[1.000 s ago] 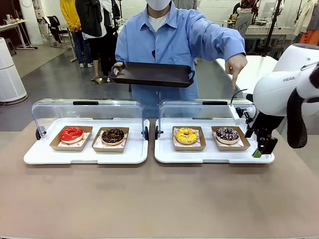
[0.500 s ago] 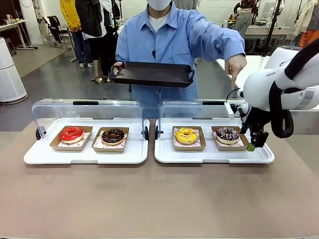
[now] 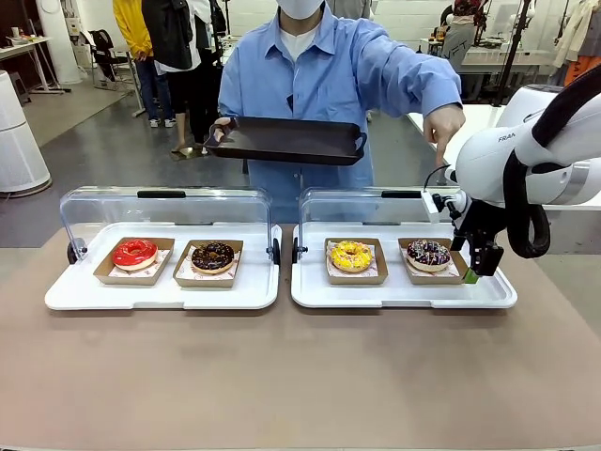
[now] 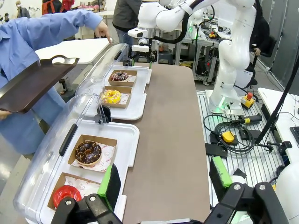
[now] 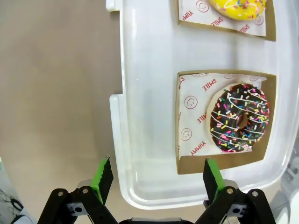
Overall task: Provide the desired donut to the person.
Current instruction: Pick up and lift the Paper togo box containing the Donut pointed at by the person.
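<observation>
Directly above the right edge of the white plastic tray point(image 3: 404, 299), the right gripper point(image 3: 474, 271) hovered open-jawed and empty; the chocolate-glazed, sprinkled donut point(image 3: 429, 252) sat at that tray's right end, just inboard of the gripper, untouched.

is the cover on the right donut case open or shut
Open: the clear cover is rolled back behind the white tray, leaving the sprinkled chocolate donut uncovered.

the yellow donut point(image 5: 238, 7) is cut off by the top edge in the right wrist view. in the left wrist view the red donut point(image 4: 60, 192) sits partly behind a finger of the left pincer point(image 4: 165, 179).
</observation>
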Available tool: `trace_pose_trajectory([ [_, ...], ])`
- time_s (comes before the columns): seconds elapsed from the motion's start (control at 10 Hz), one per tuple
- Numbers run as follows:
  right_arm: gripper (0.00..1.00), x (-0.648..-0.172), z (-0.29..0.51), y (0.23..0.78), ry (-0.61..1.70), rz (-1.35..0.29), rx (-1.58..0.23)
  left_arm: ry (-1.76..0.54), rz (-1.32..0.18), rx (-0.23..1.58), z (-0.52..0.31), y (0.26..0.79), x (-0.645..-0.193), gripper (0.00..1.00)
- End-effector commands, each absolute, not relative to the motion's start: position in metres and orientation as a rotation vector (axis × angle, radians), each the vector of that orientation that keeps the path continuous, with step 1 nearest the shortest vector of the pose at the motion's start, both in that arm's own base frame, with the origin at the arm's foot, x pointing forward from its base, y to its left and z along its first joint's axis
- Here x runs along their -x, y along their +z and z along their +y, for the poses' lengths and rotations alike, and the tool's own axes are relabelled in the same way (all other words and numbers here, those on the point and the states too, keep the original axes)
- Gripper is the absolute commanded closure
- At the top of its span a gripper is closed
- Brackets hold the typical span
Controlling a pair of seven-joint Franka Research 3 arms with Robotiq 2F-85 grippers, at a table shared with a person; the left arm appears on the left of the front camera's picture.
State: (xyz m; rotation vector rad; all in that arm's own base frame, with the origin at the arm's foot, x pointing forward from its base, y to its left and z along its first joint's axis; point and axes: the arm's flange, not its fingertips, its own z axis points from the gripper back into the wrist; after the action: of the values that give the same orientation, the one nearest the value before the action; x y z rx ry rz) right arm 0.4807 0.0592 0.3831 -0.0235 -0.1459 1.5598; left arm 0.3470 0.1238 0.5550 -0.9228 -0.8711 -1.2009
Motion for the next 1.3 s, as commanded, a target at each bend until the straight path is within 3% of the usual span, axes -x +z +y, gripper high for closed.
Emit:
trace_pose_trajectory([
  [0.0,0.0,-0.475,0.056,0.382,1.561,-0.144,0.03,-1.207,-0.876,0.924,0.124,0.557,-0.347,0.0],
  [1.2,0.0,-0.528,0.048,0.333,1.559,-0.14,-0.093,-1.207,-0.876,0.924,0.124,0.557,-0.347,0.0],
])
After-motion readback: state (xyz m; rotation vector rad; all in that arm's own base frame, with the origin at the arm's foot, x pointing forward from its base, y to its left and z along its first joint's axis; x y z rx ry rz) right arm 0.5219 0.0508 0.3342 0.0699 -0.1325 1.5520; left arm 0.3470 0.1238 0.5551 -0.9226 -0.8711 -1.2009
